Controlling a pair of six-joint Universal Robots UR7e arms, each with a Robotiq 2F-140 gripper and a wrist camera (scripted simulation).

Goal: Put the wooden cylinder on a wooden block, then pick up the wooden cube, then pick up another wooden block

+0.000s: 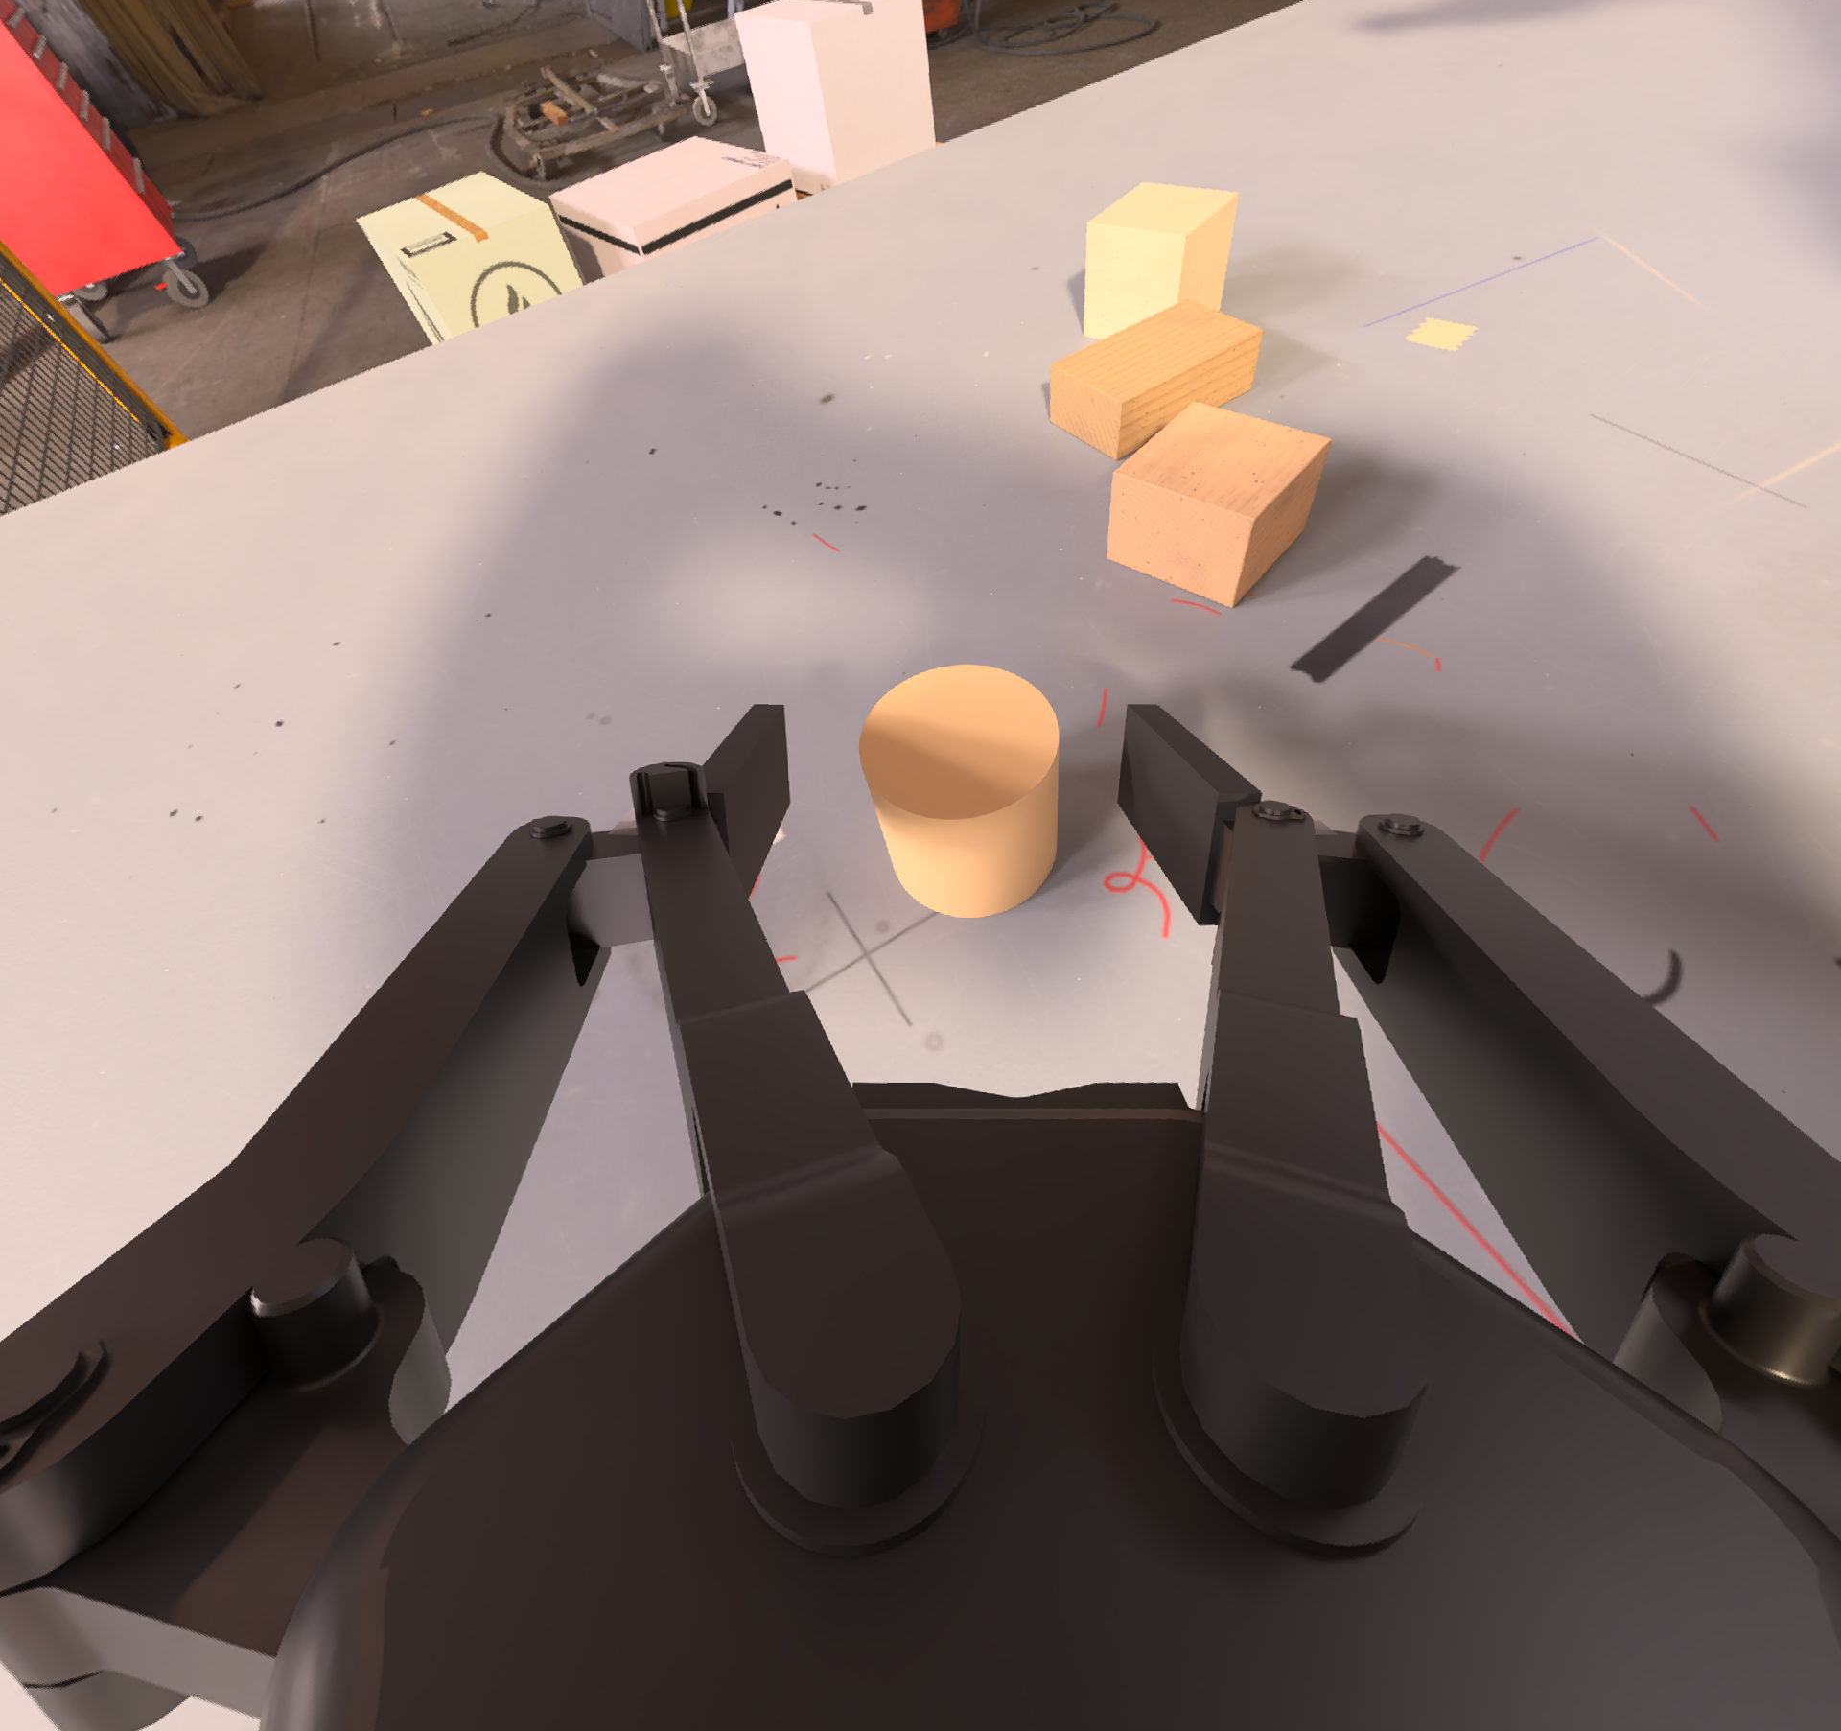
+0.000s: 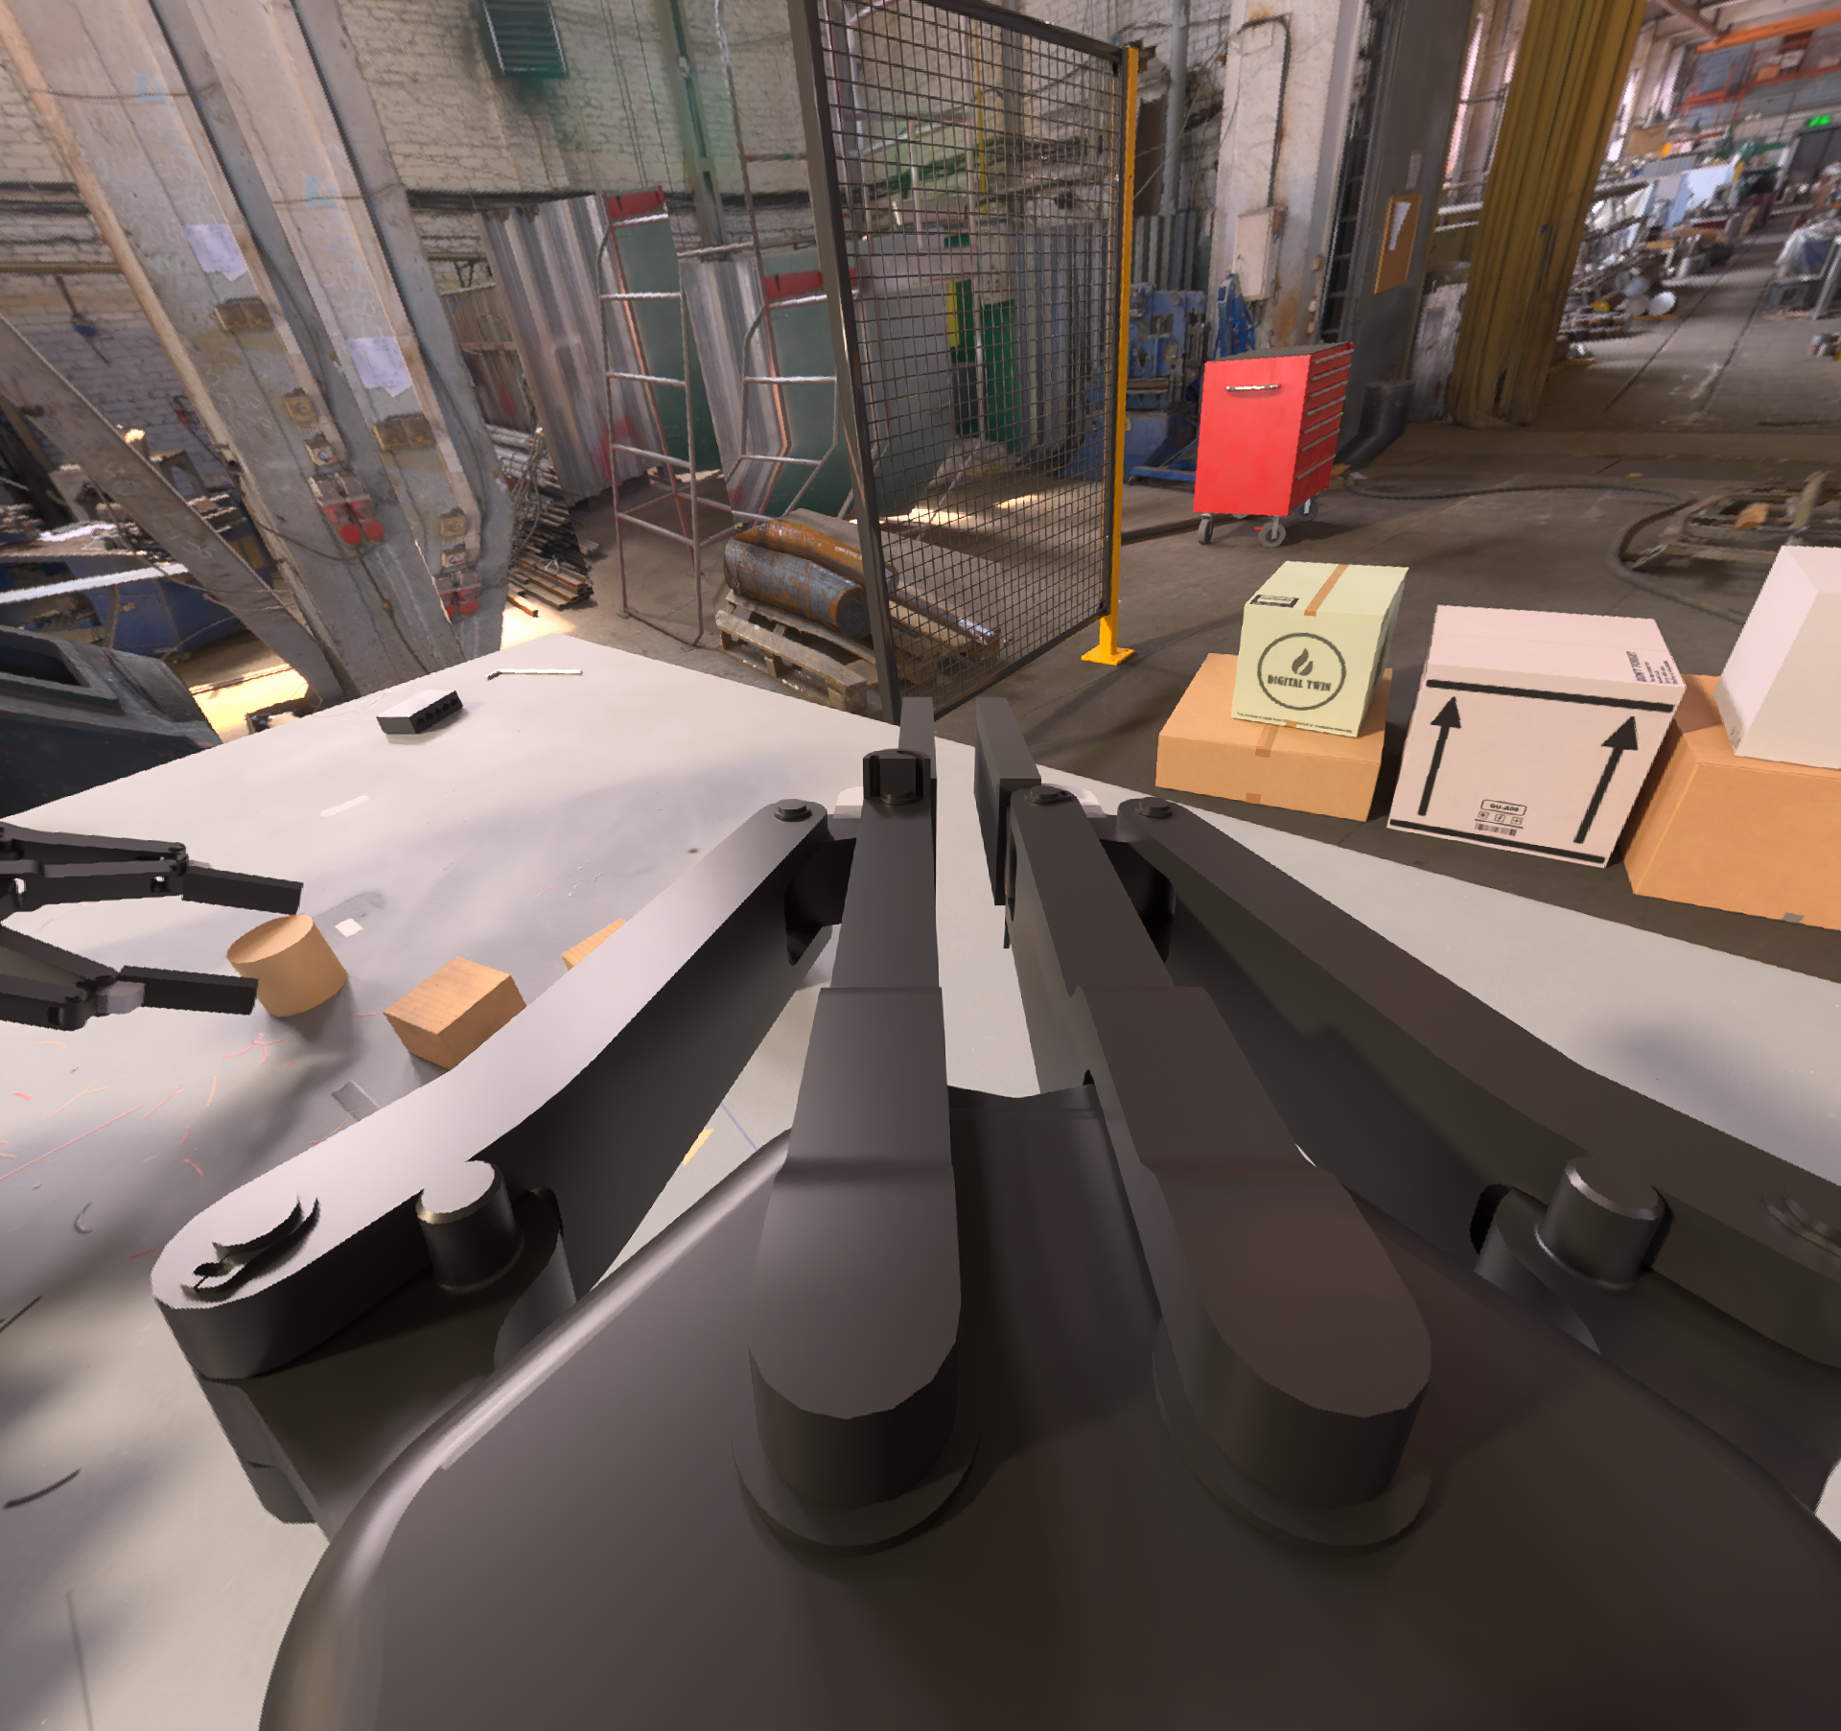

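Both fingers of my left gripper (image 1: 954, 757) spread wide around the upright tan wooden cylinder (image 1: 961, 791), not touching; my right gripper (image 2: 954, 722) is closed, empty.

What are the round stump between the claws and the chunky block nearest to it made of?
The cylinder looks like pale, smooth wood with a matte finish; no grain shows, so that is uncertain. The nearest block is more plainly wood: fine grain lines, dark specks and a rough-looking end face.
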